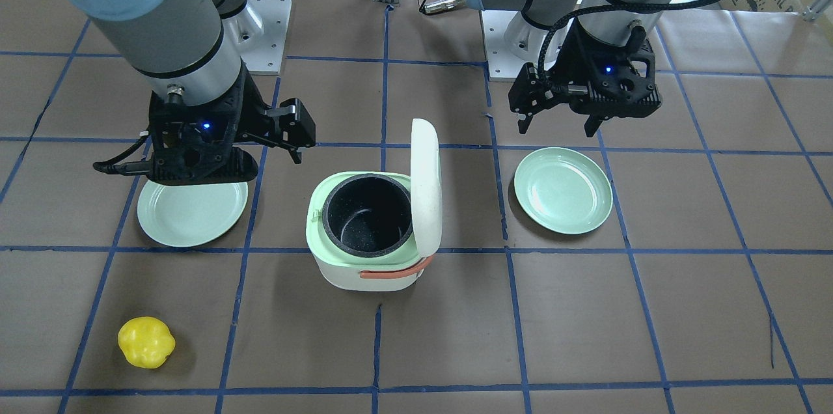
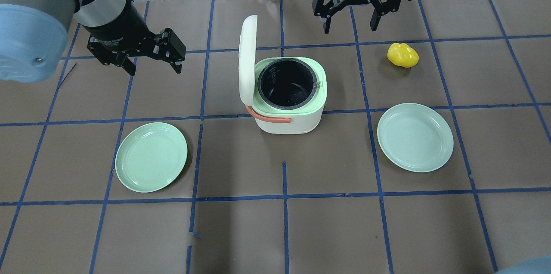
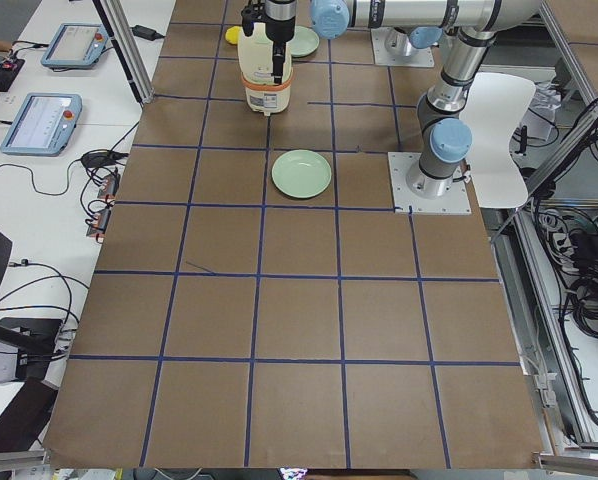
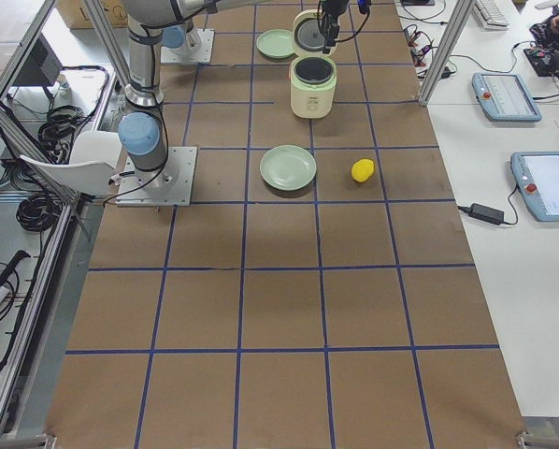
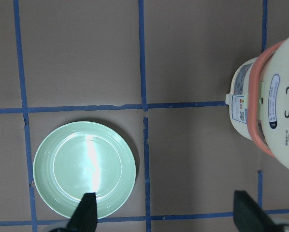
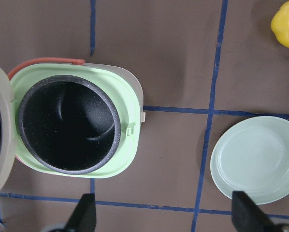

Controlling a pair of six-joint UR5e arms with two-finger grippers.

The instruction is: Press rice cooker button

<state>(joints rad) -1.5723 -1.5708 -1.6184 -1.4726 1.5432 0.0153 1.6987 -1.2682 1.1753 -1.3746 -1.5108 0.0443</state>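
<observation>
The rice cooker [image 2: 288, 124] is white with a pale green top and an orange handle, and stands mid-table. Its lid [image 2: 246, 56] stands open and upright, showing the empty black inner pot [image 2: 287, 86]. In the right wrist view a small tab [image 6: 143, 116] juts from the cooker's rim; no button is clearly visible. My left gripper [image 2: 154, 70] is open and empty, hovering left of the cooker, with the cooker's side at the right of its view [image 5: 275, 111]. My right gripper [image 2: 349, 27] is open and empty, high above the table beside the cooker.
A green plate [image 2: 151, 156] lies left of the cooker and another green plate [image 2: 415, 137] lies to its right. A yellow bell pepper [image 2: 402, 55] sits on the far right side. The brown table is marked with blue tape lines.
</observation>
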